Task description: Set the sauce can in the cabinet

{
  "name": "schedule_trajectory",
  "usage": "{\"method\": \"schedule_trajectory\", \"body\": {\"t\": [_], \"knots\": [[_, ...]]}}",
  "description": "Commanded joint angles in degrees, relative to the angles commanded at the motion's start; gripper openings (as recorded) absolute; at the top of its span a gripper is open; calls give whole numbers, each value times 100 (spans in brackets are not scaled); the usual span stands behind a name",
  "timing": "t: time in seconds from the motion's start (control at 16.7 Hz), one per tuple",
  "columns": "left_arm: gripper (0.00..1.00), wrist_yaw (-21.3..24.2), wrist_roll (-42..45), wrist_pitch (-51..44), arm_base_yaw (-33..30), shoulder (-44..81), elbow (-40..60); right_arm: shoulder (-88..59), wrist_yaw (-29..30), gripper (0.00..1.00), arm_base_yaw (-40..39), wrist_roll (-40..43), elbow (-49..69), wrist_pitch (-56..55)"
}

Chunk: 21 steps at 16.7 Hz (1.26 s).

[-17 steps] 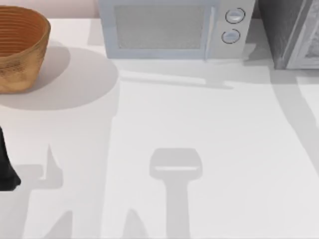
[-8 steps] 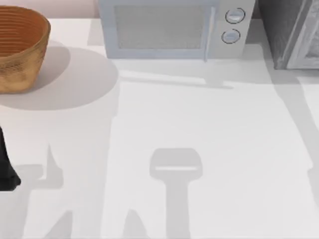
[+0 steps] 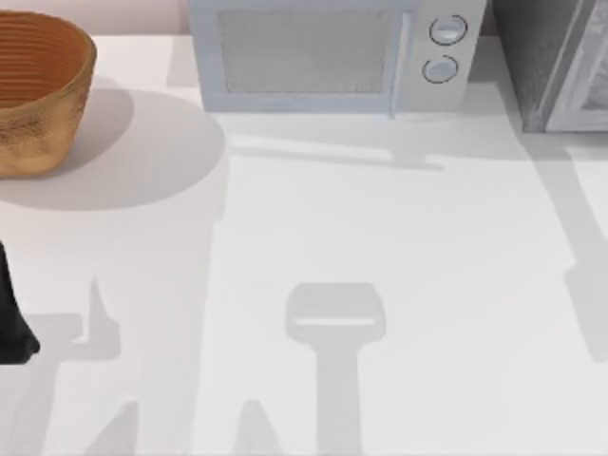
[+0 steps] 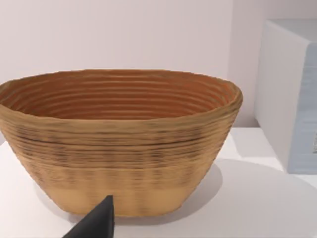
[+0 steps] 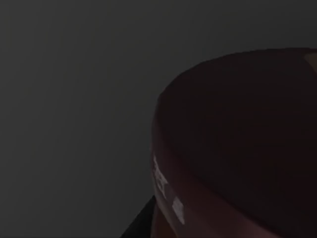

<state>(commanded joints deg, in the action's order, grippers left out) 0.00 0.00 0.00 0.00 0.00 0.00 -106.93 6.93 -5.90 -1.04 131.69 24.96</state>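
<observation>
Left gripper (image 4: 96, 223): I see one dark fingertip close to the camera in the left wrist view, near the wicker basket (image 4: 119, 144); whether the fingers are apart or closed I cannot tell. From above, my left arm (image 3: 11, 313) sits at the table's left edge, on the near side of the basket, well apart from it.
Right wrist view: dark. I make out a rounded maroon-brown lid, the sauce can (image 5: 237, 148), very close to the lens against a dark grey surround. Grip state I cannot tell.
Table (image 3: 380, 247): white, bare in the middle, crossed by arm shadows.
Microwave (image 3: 323, 52): light grey, two round knobs, at the far edge, right of the basket.
Cabinet (image 3: 556, 57): speckled grey, far right corner, just right of the microwave.
</observation>
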Motion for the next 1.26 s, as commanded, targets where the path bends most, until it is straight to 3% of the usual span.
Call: {"method": "schedule_trajectory", "body": {"t": [0.12, 0.9, 1.26], "knots": [[100, 0, 0, 0, 0, 0, 0, 0, 0, 0, 0, 0, 0, 0], [100, 0, 0, 0, 0, 0, 0, 0, 0, 98, 0, 0, 0, 0], [100, 0, 0, 0, 0, 0, 0, 0, 0, 100, 0, 0, 0, 0]]}}
